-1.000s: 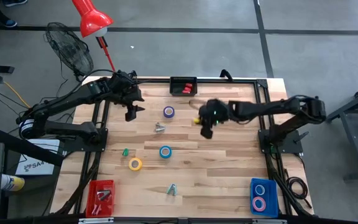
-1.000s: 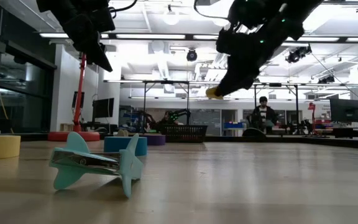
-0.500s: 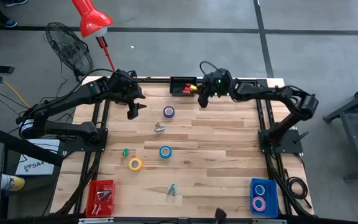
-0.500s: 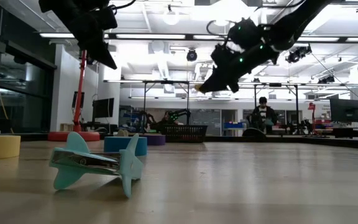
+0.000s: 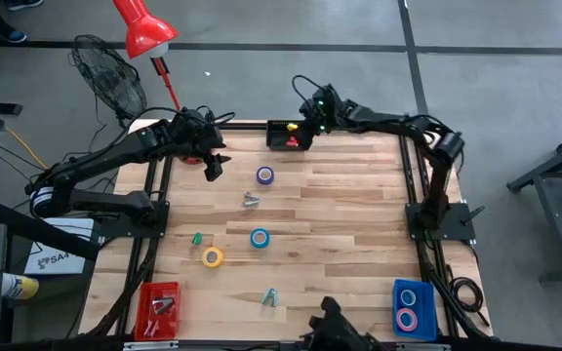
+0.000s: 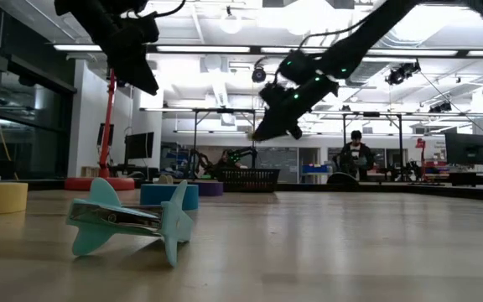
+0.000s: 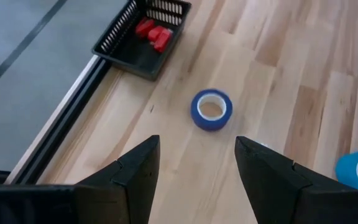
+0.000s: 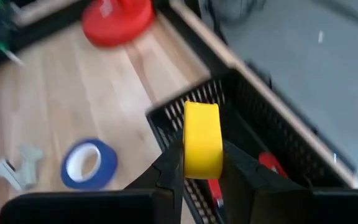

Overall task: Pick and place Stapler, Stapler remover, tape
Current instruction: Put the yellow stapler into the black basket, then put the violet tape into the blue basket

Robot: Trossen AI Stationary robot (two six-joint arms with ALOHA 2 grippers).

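The right gripper [image 8: 202,163] is clamped on a small yellow stapler [image 8: 202,148], seen end-on between its two dark fingers, and hangs above the black mesh basket [image 5: 288,136] at the far edge of the wooden table [image 5: 359,234] — red items already lie inside the basket. In the low view that gripper [image 6: 268,130] is well above the tabletop.

The left gripper [image 5: 212,168] hovers over the table's far left part with its fingers half open and nothing between them; its wrist camera looks down on a dark blue tape roll [image 7: 211,109] lying flat on the boards near the basket [image 7: 143,37].

Other tape lies flat mid-table: a light blue ring [image 5: 260,238] and, nearer the front, a yellow ring [image 5: 212,256]. A blue bin [image 5: 413,310] at the front right corner holds a blue roll and a pink roll. A red bin [image 5: 158,308] sits at the front left corner (what it holds is hard to make out). A teal-handled staple remover [image 6: 128,220] lies near the front edge — another pale one [image 5: 251,200] rests between the dark blue and light blue rolls. A small green object [image 5: 197,238] lies beside the yellow ring.
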